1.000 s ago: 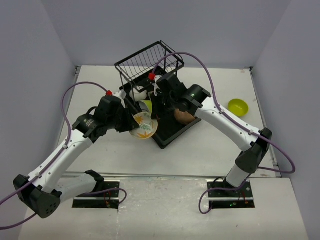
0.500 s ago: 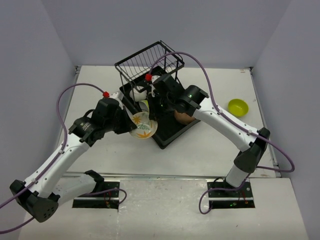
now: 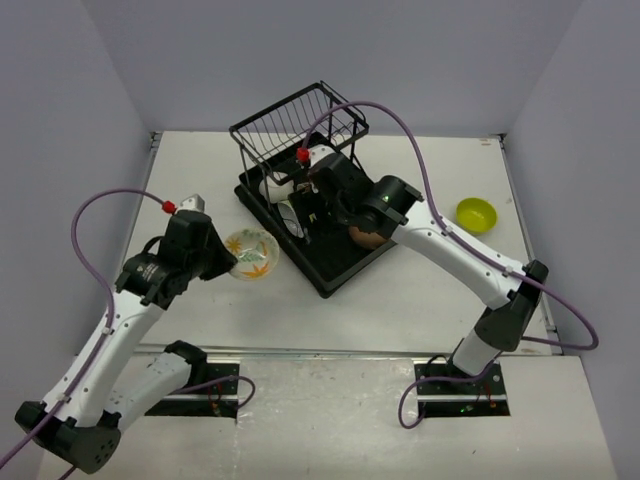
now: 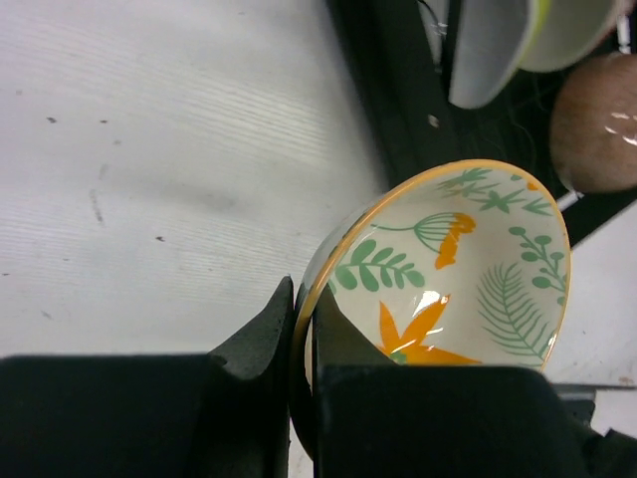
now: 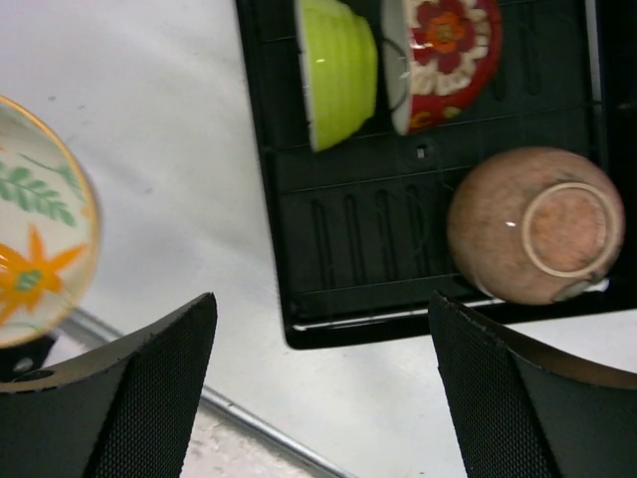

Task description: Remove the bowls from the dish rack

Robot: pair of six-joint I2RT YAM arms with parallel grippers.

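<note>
My left gripper (image 3: 228, 256) (image 4: 302, 321) is shut on the rim of a white bowl with an orange rim and leaf pattern (image 3: 252, 253) (image 4: 453, 264) (image 5: 35, 249), held over the table just left of the dish rack (image 3: 332, 264) (image 5: 378, 249). My right gripper (image 3: 316, 203) (image 5: 320, 304) hangs open over the rack's near corner, holding nothing. In the rack a lime-green bowl (image 5: 338, 70) and a red-patterned bowl (image 5: 443, 55) stand on edge, and a tan-brown bowl (image 3: 366, 236) (image 5: 532, 224) lies upside down.
The raised black wire basket (image 3: 297, 125) stands at the rack's far end. A second lime-green bowl (image 3: 476, 212) sits on the table at the right. Grey walls close in the table on three sides.
My left arm has drawn the leaf-patterned bowl leftward, away from the rack and out over the table. The right gripper has gone from shut to wide open above the rack.
</note>
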